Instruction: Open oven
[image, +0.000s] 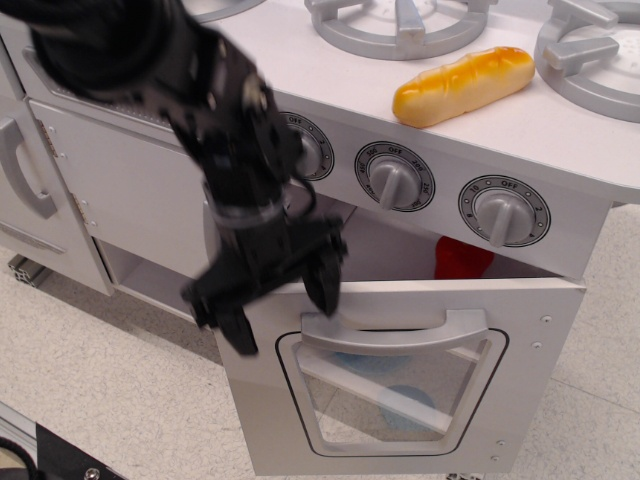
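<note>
Oven (400, 385) door is tilted open w/ gap at top. End effector (280, 300) is spread wide, one finger (325, 285) at left end of bar handle (395, 333).

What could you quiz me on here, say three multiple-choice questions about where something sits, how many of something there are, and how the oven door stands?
1. Where does the glossy yellow-orange toy bread roll lie?
A inside the oven
B on the stovetop
C on the floor

2. How many round grey dial knobs show on the front panel?
A three
B one
C five

3. How does the light grey windowed oven door stand?
A shut flush
B removed
C swung partly down, open

Answers: 1 B, it rests between the burners. 2 A, counting the one partly behind the arm, and. 3 C, a gap shows the red object inside, black pincer at the door's handle.
</note>
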